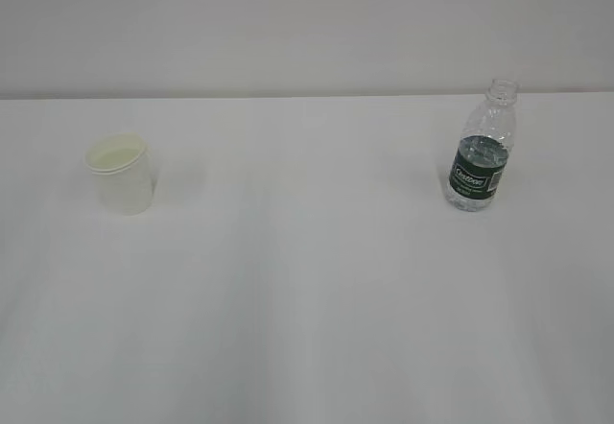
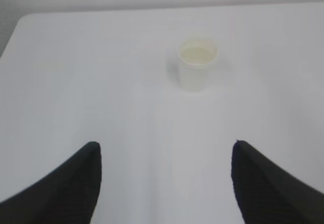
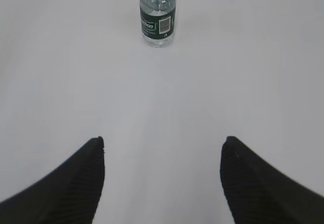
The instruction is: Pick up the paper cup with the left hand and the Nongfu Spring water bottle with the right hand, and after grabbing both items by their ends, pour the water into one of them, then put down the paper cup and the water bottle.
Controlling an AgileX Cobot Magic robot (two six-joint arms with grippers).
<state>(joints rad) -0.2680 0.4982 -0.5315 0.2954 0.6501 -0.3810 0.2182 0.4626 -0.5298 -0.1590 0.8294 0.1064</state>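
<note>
Both things are sitting upright on the white table (image 1: 307,328) and neither hand is touching anything. The left hand (image 2: 164,183) has its fingers spread wide, with the paper cup (image 2: 197,63) straight ahead of it and a touch to the right, well apart. The cup looks like it has some faintly yellowish water (image 2: 197,56) in it, though I can't say for sure. The right hand (image 3: 162,178) is spread wide too, and the bottle (image 3: 158,17) stands well ahead of it, nearly centred between the fingers, cap off and partly full. So it's either the very start or the very end; from these shots I honestly can't tell which. If it's the start, grabbing, pouring and putting down are all left.
</note>
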